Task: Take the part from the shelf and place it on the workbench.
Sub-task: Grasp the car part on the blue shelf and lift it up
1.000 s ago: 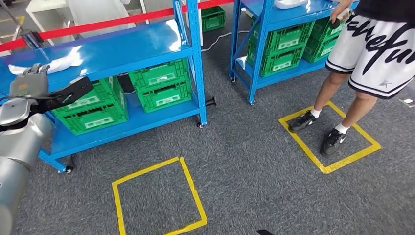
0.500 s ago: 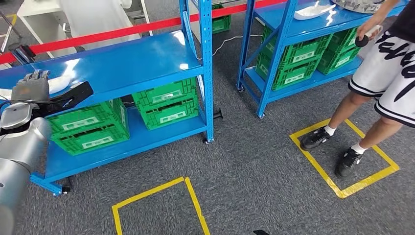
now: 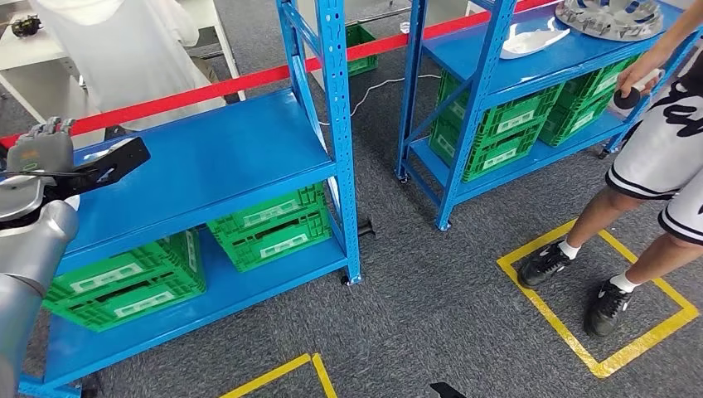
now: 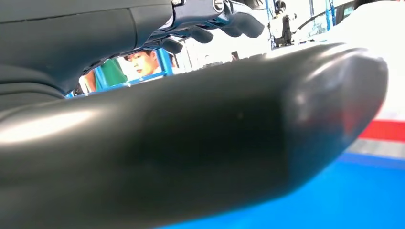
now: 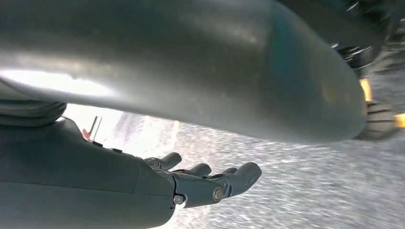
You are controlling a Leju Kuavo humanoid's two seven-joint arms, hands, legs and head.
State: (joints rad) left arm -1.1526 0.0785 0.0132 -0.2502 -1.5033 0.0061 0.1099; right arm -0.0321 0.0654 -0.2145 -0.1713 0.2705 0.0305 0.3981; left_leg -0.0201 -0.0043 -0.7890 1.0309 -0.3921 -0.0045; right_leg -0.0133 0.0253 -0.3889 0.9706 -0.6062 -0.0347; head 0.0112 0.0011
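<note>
- Left hand (image 3: 41,153): raised at the left edge of the head view, level with the upper deck of the near blue shelf (image 3: 207,157). Its fingers are extended and hold nothing; a long black mount on its wrist juts forward over the deck's left end.
- Left wrist view: the hand's own thumb, large, dark and rounded, passes beneath the darker fingers (image 4: 210,19), with blue decking behind it.
- Right hand (image 5: 191,183): hangs above grey carpet, fingers slack and slightly apart, holding nothing.
- Near blue shelf: green crates (image 3: 269,228) stand on its lower deck.
- Far blue shelf (image 3: 530,62): carries a white tray (image 3: 530,37) and a grey metal casting (image 3: 613,16) on top.
- Person (image 3: 655,157): stands inside a yellow floor square (image 3: 601,303), beside the far shelf.
- White worktop (image 3: 25,58): stands behind the red barrier (image 3: 232,83), at upper left.
- Progress, as judged: the pick-up is still to come, since the white part still lies on the deck by the empty left hand. Carrying it to the worktop, setting it down and releasing it are left.
</note>
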